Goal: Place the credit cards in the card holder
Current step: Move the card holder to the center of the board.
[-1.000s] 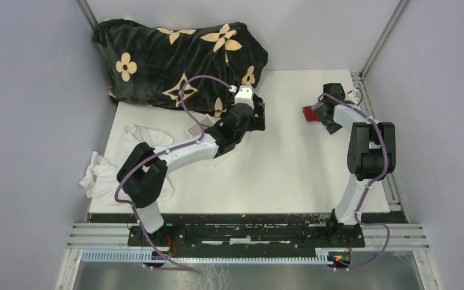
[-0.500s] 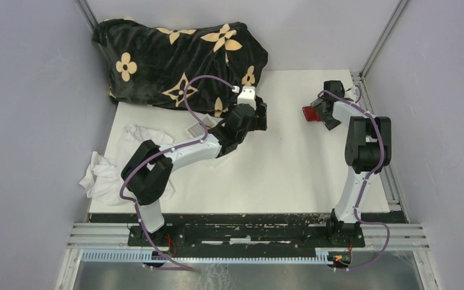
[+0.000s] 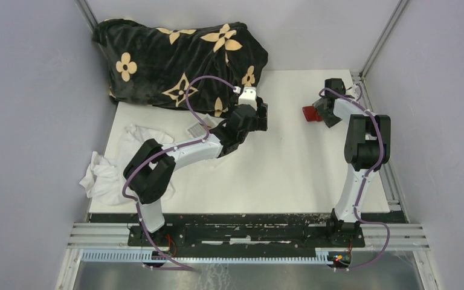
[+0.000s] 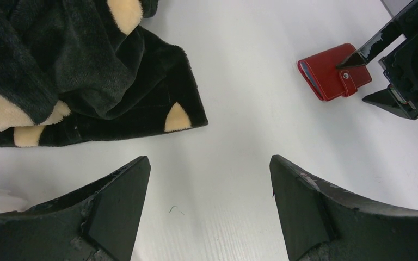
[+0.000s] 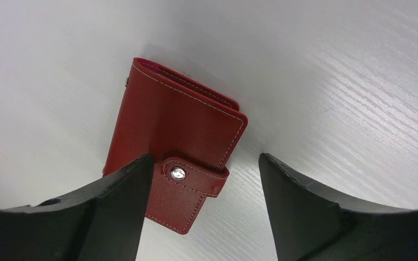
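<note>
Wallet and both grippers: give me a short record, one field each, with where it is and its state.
wallet: red, closed, tab snapped, flat on the table, far right
right gripper: open, just above the wallet's tab end; contact unclear
left gripper: open, empty, above bare table beside the blanket
blanket: black, flowered, far left corner

Blanket [image 3: 175, 57]: black plush with tan flower shapes, heaped at the far left of the table, its lower edge lying on the white top.
White cloth [image 3: 106, 172]: crumpled at the table's left edge and reaching past it, on the near side of the blanket.
Clear packet [image 3: 194, 130]: small and flat, between cloth and blanket; contents cannot be told.
Table [image 3: 290, 175]: white, with a faint grain.
Rails [image 3: 254, 232]: aluminium, along the near edge.
Walls [image 3: 30, 121]: plain grey.
</note>
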